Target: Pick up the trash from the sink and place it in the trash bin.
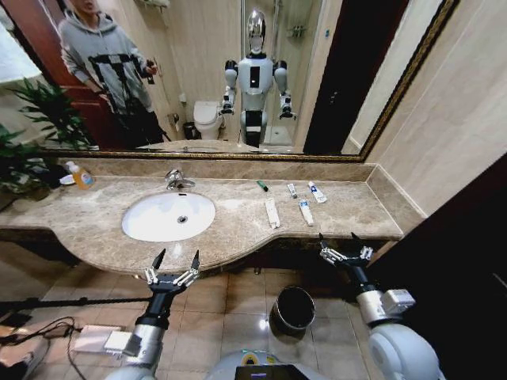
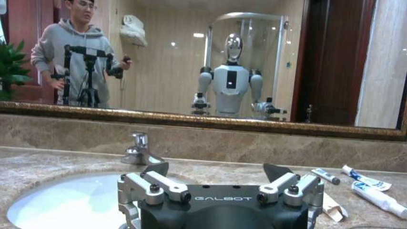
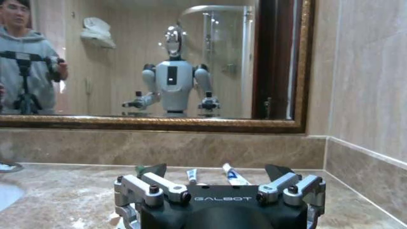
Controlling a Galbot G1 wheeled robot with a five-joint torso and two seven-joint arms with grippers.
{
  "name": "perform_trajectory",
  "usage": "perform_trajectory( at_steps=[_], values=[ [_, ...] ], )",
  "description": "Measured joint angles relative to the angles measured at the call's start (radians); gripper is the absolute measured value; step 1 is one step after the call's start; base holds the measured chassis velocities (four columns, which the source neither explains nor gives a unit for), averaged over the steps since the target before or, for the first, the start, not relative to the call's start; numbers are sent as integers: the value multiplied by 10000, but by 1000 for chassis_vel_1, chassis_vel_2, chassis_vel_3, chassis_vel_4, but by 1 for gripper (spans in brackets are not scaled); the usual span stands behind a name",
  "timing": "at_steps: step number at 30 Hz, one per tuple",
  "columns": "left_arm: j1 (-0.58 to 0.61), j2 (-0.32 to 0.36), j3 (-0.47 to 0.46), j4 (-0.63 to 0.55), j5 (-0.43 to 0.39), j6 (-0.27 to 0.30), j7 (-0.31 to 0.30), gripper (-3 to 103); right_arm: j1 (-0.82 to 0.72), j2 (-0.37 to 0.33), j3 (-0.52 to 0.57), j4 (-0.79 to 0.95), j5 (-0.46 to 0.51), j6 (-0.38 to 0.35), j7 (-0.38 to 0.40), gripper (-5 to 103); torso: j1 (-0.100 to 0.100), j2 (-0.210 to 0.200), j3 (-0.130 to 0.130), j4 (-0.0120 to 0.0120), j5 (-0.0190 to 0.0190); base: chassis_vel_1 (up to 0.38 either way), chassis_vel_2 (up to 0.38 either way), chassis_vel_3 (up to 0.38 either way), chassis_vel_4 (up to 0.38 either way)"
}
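Nearest the head camera, both arms reach forward at the counter's front edge; the left gripper (image 1: 173, 264) hangs with its fingers spread and empty, just short of the beige countertop (image 1: 95, 229), and directly beyond its tips lies the sink (image 1: 168, 216), whose white bowl looks bare apart from the drain; the chrome faucet (image 1: 176, 180) stands on the far side of the basin from that gripper; the right gripper (image 1: 344, 244) is likewise splayed open and holding nothing, poised at the counter's edge further along. Outward from the right gripper, and toward the left one, the trash sits on the marble rather than in the bowl: a white tube closest, a long flat packet (image 1: 272, 213) beside it, then two smaller tubes (image 1: 316, 191) nearer the wall and a green stick (image 1: 262, 186) beyond the packet. Below and between the two grippers, on the tiled floor, stands the trash bin (image 1: 292, 309), open-topped. I judge the step in hand to be the first reach; the right gripper is the better placed, and it should come down over the nearest tube across its narrow width, fingers straddling it square; the flat packet will likely be harder to pinch off the smooth stone, so approaching it edge-on seems wise.
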Motion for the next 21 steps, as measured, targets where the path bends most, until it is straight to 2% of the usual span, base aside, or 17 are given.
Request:
perform_trajectory(
  at_steps=[6, 8, 11, 21],
  values=[
    [0, 0, 0, 0, 0, 0, 0, 100, -277, 304, 224, 72, -29, 105, -146, 100, -1, 0, 0, 0, -1, 0, 0, 0, 0],
    [0, 0, 0, 0, 0, 0, -1, 100, -350, 568, 276, -26, -193, 439, -258, 100, 0, 0, 0, 0, 0, 0, 0, 0, 0],
    [0, 0, 0, 0, 0, 1, 0, 100, -417, 696, 256, -30, -320, 567, -276, 100, 0, 0, 0, 0, -1, 0, 0, 0, 0],
    [0, 0, 0, 0, 0, 1, 0, 100, -284, 954, 115, -22, -456, 548, -496, 100, 1, 0, 0, 0, 0, 0, 0, 0, 0]
  ],
)
